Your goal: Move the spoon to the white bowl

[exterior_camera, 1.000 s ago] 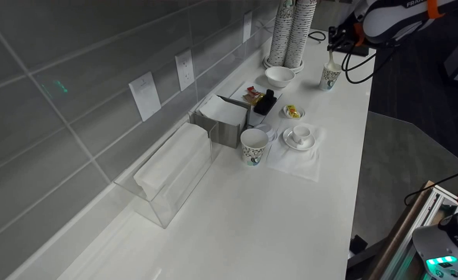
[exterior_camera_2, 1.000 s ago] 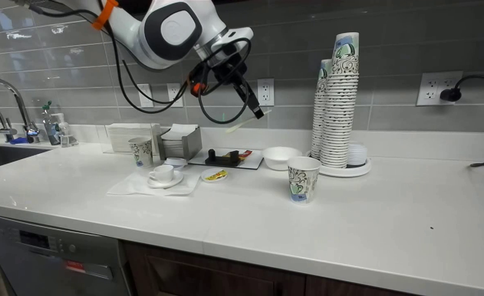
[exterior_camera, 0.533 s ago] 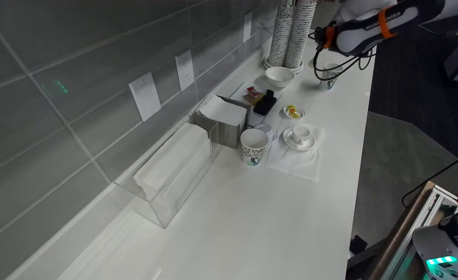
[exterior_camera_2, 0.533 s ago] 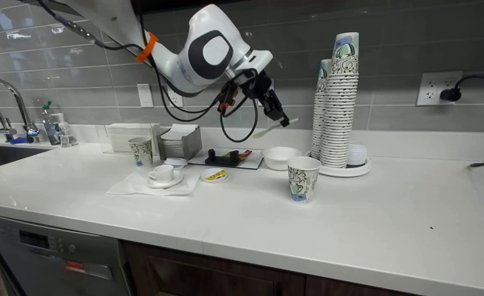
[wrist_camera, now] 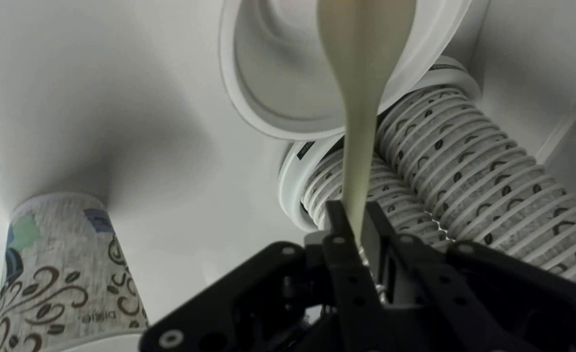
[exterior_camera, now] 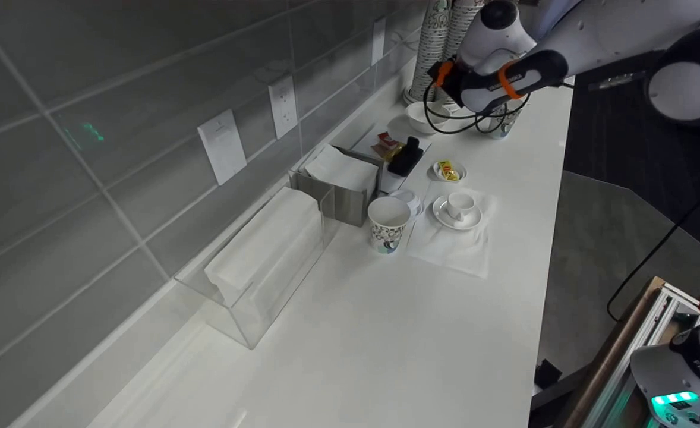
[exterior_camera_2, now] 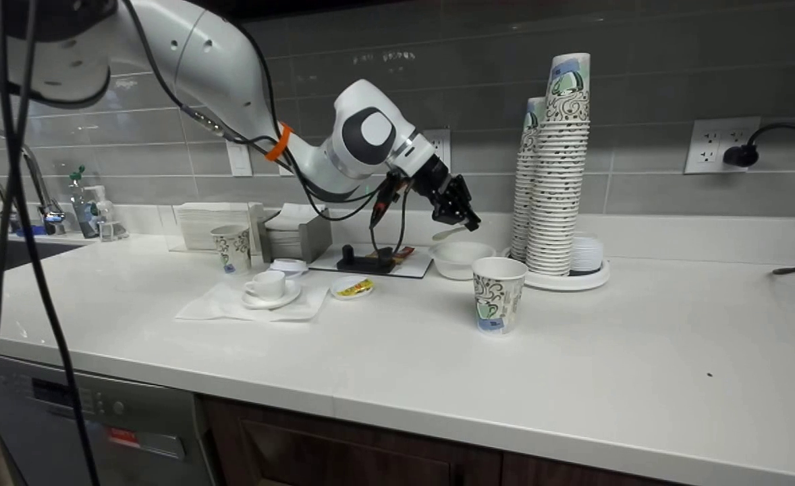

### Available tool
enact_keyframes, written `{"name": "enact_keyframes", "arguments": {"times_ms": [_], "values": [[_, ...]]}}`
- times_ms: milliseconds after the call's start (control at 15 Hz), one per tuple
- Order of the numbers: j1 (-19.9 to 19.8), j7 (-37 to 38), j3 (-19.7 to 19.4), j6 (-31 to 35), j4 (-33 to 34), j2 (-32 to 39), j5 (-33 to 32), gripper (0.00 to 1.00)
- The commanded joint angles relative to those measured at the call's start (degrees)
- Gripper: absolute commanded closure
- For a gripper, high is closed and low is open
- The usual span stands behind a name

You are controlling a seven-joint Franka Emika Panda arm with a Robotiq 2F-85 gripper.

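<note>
The spoon [wrist_camera: 359, 102] is pinched by its handle in the gripper [wrist_camera: 356, 215], and its head is held above the white bowl [exterior_camera_2: 460, 262]. Pick-up can be judged done, the carry nearly so; lowering and release are left to be done.

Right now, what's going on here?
The Franka arm is holding the pale spoon by its handle, clamped between the fingers. The spoon's broad end appears to be over the white bowl, above the rim, so it is not yet set down. A patterned paper cup stands near the bowl on the counter.
</note>
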Motion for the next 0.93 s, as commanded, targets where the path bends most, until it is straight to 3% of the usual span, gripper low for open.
{"name": "enact_keyframes", "arguments": {"times_ms": [0, 267, 333, 467, 867], "values": [[1.2, 12.1, -4.7, -4.9, 10.1, 8.6, 1.0, 0.97], [1.2, 22.8, -7.6, -10.0, 15.6, 13.0, -0.4, 0.97], [0.9, 23.9, -7.7, -11.5, 16.8, 13.7, -1.0, 0.62], [0.4, 25.1, -7.1, -14.3, 18.4, 14.3, -1.6, 0.56], [-0.3, 20.6, -2.4, -17.2, 18.1, 11.7, -3.4, 0.14]]}}
